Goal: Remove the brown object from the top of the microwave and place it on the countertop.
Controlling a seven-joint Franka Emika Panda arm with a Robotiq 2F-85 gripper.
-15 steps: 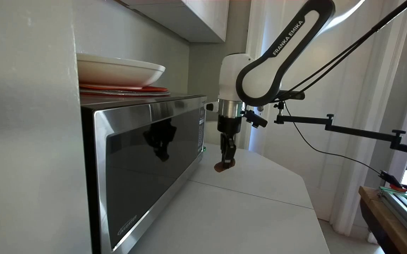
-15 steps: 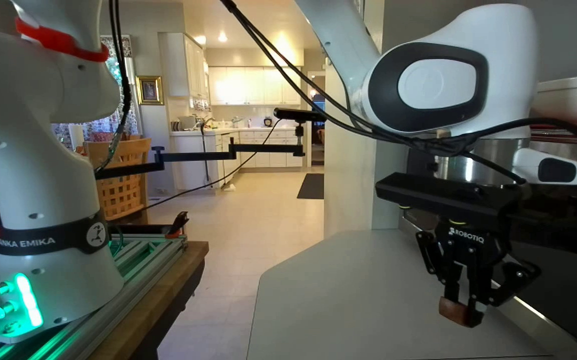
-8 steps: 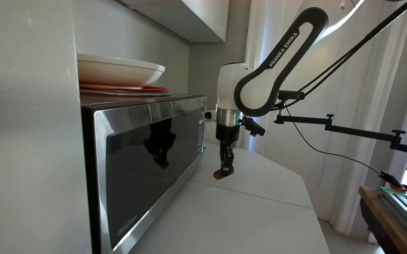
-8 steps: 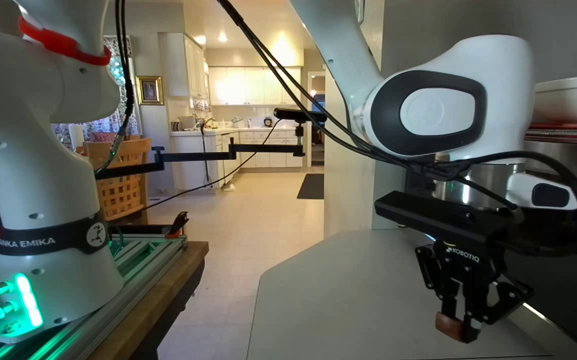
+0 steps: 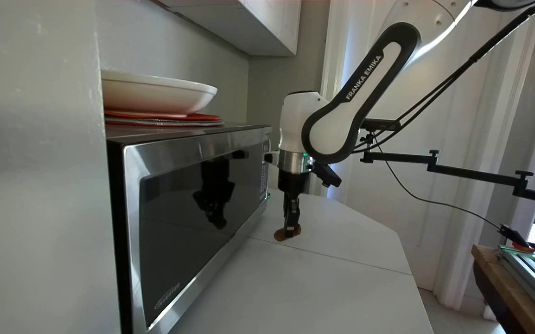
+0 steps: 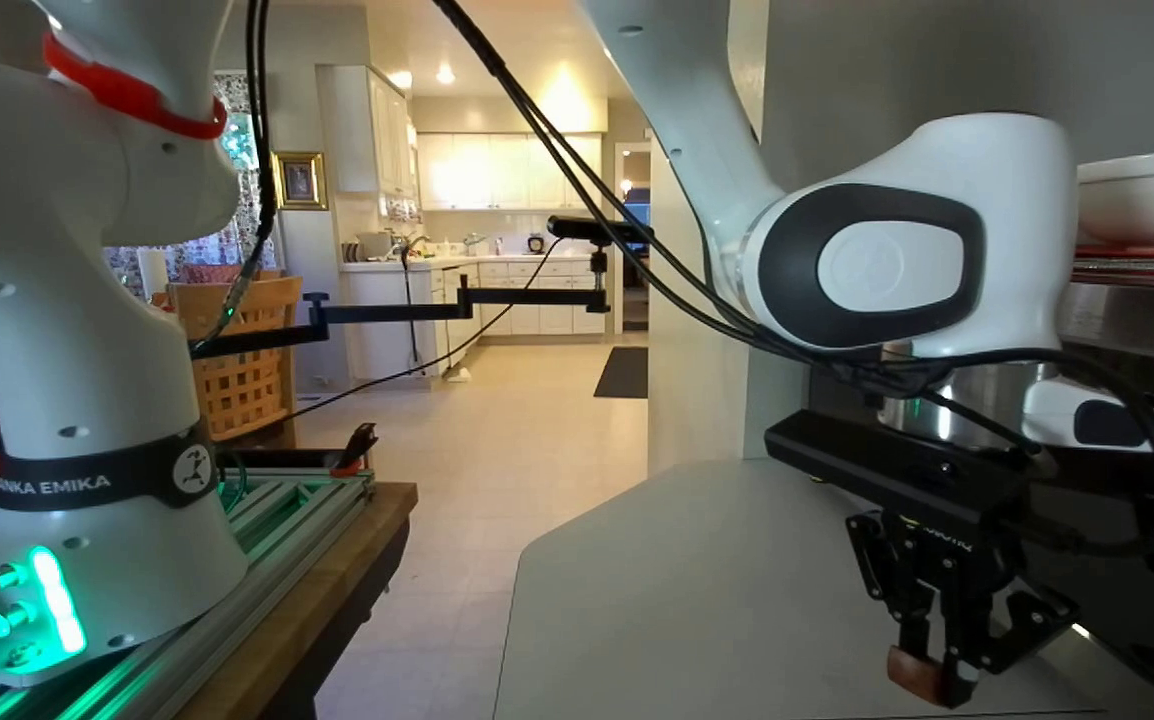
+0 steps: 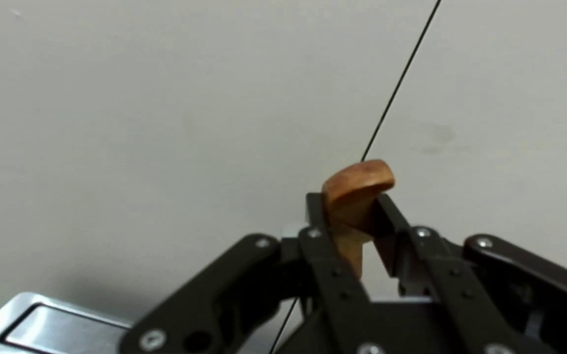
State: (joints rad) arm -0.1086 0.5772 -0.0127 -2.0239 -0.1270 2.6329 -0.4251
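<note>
The brown object (image 5: 281,235) is a small oblong lump in the fingers of my gripper (image 5: 291,228). In an exterior view it pokes out below the fingertips (image 6: 913,674). In the wrist view the brown object (image 7: 359,178) sits between both fingers of the gripper (image 7: 351,209), which are shut on it. It is held low over the countertop (image 5: 323,287), in front of the microwave's door; I cannot tell the exact gap beneath it. The steel microwave (image 5: 170,232) stands left of the gripper there. The countertop (image 7: 165,123) fills most of the wrist view.
A white bowl (image 5: 156,93) on reddish plates (image 5: 202,118) stands on the microwave. A thin seam (image 5: 328,255) crosses the countertop. A wall cabinet (image 5: 249,28) hangs above. A silver corner (image 7: 62,327) shows low in the wrist view. A wooden bench (image 6: 267,640) carries the arm's base.
My gripper has moved down toward the countertop with the brown object still in its fingers. In an exterior view it has also shifted slightly toward the microwave.
</note>
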